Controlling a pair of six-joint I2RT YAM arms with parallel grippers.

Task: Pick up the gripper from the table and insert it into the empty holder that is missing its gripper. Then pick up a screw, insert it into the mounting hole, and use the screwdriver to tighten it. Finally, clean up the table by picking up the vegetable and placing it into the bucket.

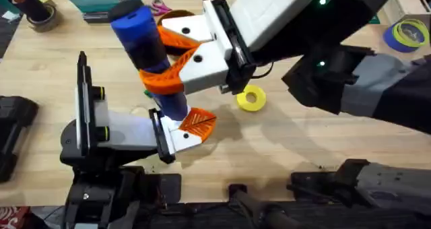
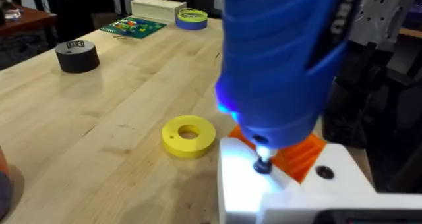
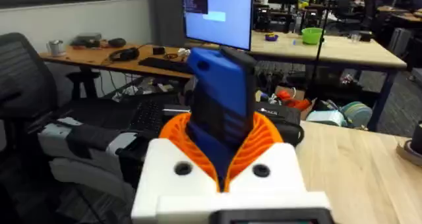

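In the overhead view, the right arm's claw (image 1: 176, 67), with white mounts and orange ribbed pads, is pinching the blue pen-shaped electric screwdriver (image 1: 145, 47) between its pads and holding it nearly upright, tilted slightly, over the middle of the light wooden table (image 1: 289, 148). The screwdriver's lower end is pointing down onto the left arm's claw (image 1: 192, 126), which is lying low over the table with its white angular plastic holder (image 1: 182, 140) and an orange ribbed wedge (image 1: 201, 121) directly under the tool. Whether the left claw is spread or pressed together cannot be told. A flat yellow plastic ring (image 1: 251, 98) is lying on the table just beside the two claws, and a blue tape roll (image 1: 407, 35) is sitting at the far right.

In the left wrist view, the screwdriver (image 2: 283, 59) is looming large, its thin metal tip (image 2: 263, 163) touching down on the white holder (image 2: 264, 191), with the orange wedge (image 2: 300, 155) right behind it. The yellow ring (image 2: 188, 136) is lying near, and a black tape roll (image 2: 77, 56) is sitting well apart.

In the right wrist view, the screwdriver (image 3: 221, 99) is standing clamped between the orange ribbed pads (image 3: 264, 141) of the right claw (image 3: 224, 151).
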